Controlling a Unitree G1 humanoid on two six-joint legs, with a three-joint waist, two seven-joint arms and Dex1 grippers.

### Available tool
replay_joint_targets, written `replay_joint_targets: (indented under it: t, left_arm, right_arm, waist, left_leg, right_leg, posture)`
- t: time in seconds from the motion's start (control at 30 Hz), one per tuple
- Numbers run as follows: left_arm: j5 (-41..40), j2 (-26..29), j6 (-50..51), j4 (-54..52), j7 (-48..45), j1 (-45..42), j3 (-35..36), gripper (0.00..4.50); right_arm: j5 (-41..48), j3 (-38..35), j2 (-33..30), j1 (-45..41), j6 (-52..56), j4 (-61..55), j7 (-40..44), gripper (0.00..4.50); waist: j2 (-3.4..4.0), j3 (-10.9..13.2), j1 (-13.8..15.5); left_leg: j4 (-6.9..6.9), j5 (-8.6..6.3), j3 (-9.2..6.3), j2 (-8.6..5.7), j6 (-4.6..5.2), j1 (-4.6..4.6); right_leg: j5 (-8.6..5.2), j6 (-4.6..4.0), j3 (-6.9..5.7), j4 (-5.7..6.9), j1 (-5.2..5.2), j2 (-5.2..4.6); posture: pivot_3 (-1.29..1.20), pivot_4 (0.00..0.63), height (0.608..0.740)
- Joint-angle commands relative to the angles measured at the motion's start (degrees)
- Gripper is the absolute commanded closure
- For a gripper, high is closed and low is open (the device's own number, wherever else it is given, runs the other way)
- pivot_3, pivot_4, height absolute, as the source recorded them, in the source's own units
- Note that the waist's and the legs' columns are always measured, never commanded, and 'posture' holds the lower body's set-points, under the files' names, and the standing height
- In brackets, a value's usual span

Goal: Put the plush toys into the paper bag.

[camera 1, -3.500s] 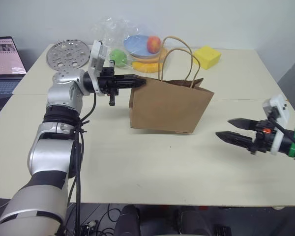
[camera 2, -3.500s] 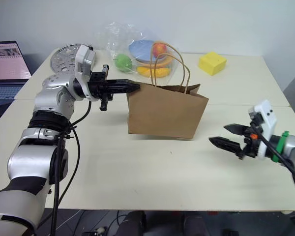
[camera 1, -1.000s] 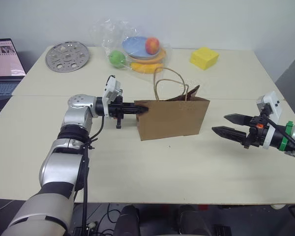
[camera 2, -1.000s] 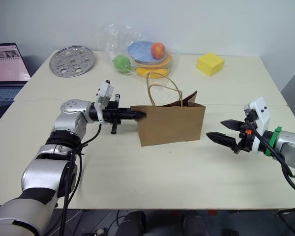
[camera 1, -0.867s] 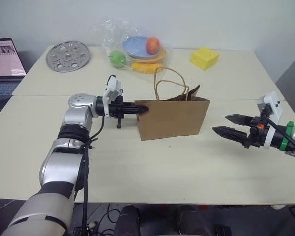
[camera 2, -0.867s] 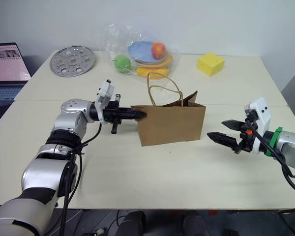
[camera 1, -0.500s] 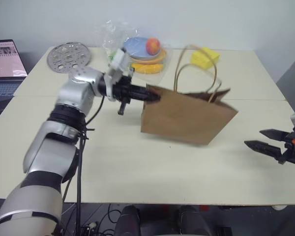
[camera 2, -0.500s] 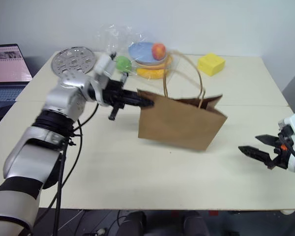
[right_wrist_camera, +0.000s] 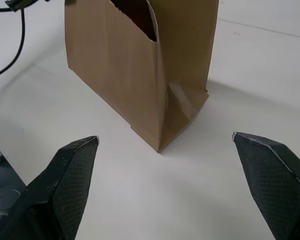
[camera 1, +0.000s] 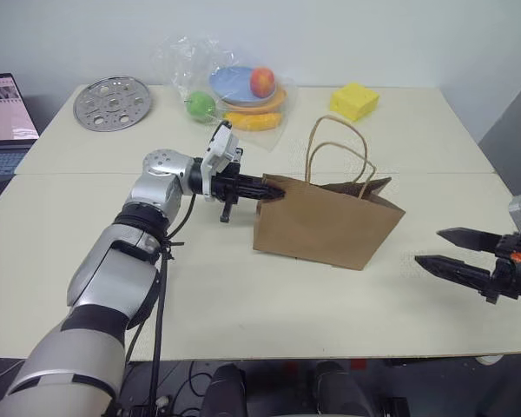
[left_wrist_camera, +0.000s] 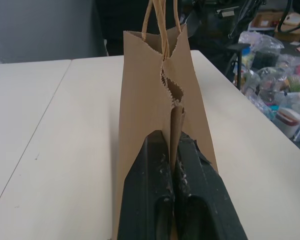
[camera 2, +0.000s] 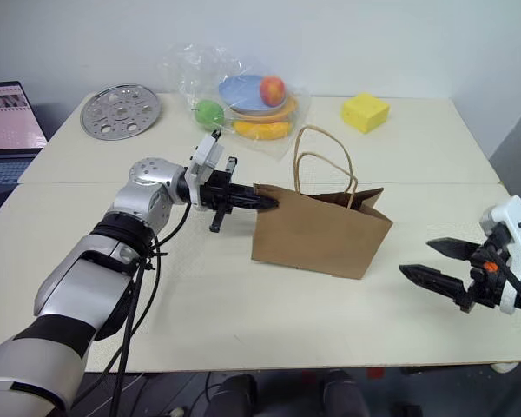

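Pinching the paper bag's (camera 1: 326, 228) rim at its nine o'clock corner, the left gripper (camera 1: 273, 190) tilts the bag at mid-desk (camera 1: 243, 313), its jaws clamped on the paper. The right gripper (camera 1: 447, 252) waits at three o'clock, jaws wide and empty. No toys are in hand, so the step looks like settling or checking the bag; next, set it upright and let go.

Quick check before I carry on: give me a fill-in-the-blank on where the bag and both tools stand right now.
1. The left tool is shut on the top edge of the paper ____.
2. The right tool is ____, clear of the paper bag and holding nothing.
3. Of the bag's parts, the two loop ____ stand above its open top.
4. The yellow block sits on the table ____ the bag, toward the wall.

Missing words: bag; open; handles; behind
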Motion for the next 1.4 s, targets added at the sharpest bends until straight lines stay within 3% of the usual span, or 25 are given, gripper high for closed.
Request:
replay_joint_targets:
  t: [0.03, 0.17, 0.27, 0.47, 0.7, 0.8, 0.97, 1.17, 1.3, 1.4]
  left_arm:
    - [-0.3, 1.4, 1.0, -3.2, -0.3, 2.1, 1.9, 4.48]
    - [0.2, 2.1, 1.5, -5.1, -0.3, 4.0, 2.1, 4.48]
    - [0.3, 2.9, 2.5, -6.2, -0.3, 4.7, 2.0, 3.88]
    - [-1.6, 7.0, 9.2, -12.2, -0.3, 6.0, 3.9, 2.12]
    - [-1.3, 13.4, 21.5, -22.4, 0.6, 10.9, 14.6, 0.01]
    - [-0.4, 18.1, 23.5, -26.2, 10.3, 17.5, 23.4, 0.01]
    - [4.6, 19.3, 27.4, -35.1, 24.3, 26.4, 28.5, 0.01]
    - [4.9, 18.5, 31.6, -41.8, 29.4, 29.6, 32.0, 0.01]
    - [9.4, 19.2, 33.9, -43.4, 32.3, 30.0, 30.3, 0.01]
    - [10.1, 18.9, 32.0, -44.4, 30.2, 30.2, 30.7, 0.01]
  right_arm:
    - [-0.6, 1.8, -0.7, -1.4, -1.3, 1.6, -0.3, 0.0]
    - [-1.3, 3.6, -0.6, -2.6, -2.1, 2.6, -0.2, 0.0]
    - [-1.8, 4.5, -0.5, -3.2, -2.5, 3.0, 0.0, 0.0]
    - [-4.1, 6.0, -0.7, -3.3, -4.4, 4.7, 1.7, 0.0]
    - [-6.7, 5.8, -1.5, -2.7, -6.8, 6.7, 4.7, 0.0]
    - [-9.4, 7.1, -1.5, -3.8, -9.6, 9.2, 6.3, 0.0]
    - [-13.8, 11.6, -1.7, -8.6, -14.2, 13.9, 8.5, 0.0]
    - [-16.7, 15.1, -1.0, -11.2, -16.3, 16.1, 10.4, 0.0]
    - [-17.7, 16.5, -0.3, -11.6, -17.2, 16.2, 10.9, 0.0]
    - [-18.1, 16.8, 0.2, -11.9, -17.5, 16.4, 10.8, 0.0]
  waist:
    - [0.0, 0.0, 0.0]
    - [0.0, 0.0, 0.2]
    - [0.0, 0.0, 0.3]
    - [0.0, 0.0, 0.3]
    - [0.01, 0.0, 0.0]
    - [0.03, 0.0, -0.3]
    - [0.03, 0.0, -0.2]
    - [0.02, 0.0, 1.4]
    - [0.02, 0.0, 1.4]
    - [0.02, 0.0, 1.2]
  left_leg:
    - [0.0, 0.0, -0.01, 0.0, 0.0, -0.01]
    - [0.0, 0.0, -0.02, 0.01, 0.0, -0.04]
    - [0.01, 0.0, -0.02, 0.0, 0.0, -0.04]
    - [0.0, 0.0, -0.02, 0.01, 0.0, -0.02]
    - [-0.01, 0.0, -0.01, 0.03, 0.0, -0.02]
    - [-0.02, 0.0, 0.0, 0.05, 0.0, 0.0]
    - [0.02, 0.0, 0.02, 0.05, -0.01, 0.06]
    - [0.03, 0.01, -0.01, 0.06, -0.02, 0.02]
    - [0.02, 0.01, 0.02, 0.06, -0.02, 0.02]
    - [0.02, 0.01, 0.03, 0.06, -0.02, 0.03]
  right_leg:
    - [0.0, 0.0, -0.02, 0.0, 0.0, 0.0]
    - [0.0, 0.0, -0.04, 0.0, -0.02, 0.0]
    - [0.0, 0.0, -0.04, 0.0, -0.02, -0.01]
    - [0.0, 0.0, -0.04, 0.0, -0.02, -0.01]
    - [0.0, 0.0, -0.04, 0.01, -0.03, -0.01]
    - [0.0, 0.0, -0.03, 0.01, -0.04, -0.01]
    - [0.0, 0.01, -0.01, 0.06, -0.02, -0.04]
    - [0.02, 0.03, -0.1, 0.06, -0.03, -0.03]
    - [0.02, 0.03, -0.06, 0.04, -0.04, -0.04]
    - [0.02, 0.03, -0.05, 0.05, -0.05, -0.03]
  posture:
    - [0.0, 0.15, 0.74]
    - [0.0, 0.15, 0.74]
    - [0.0, 0.15, 0.74]
    - [0.0, 0.15, 0.74]
    - [0.0, 0.15, 0.74]
    - [0.0, 0.15, 0.74]
    - [0.0, 0.15, 0.74]
    - [0.0, 0.15, 0.74]
    - [0.0, 0.15, 0.74]
    - [0.0, 0.15, 0.74]
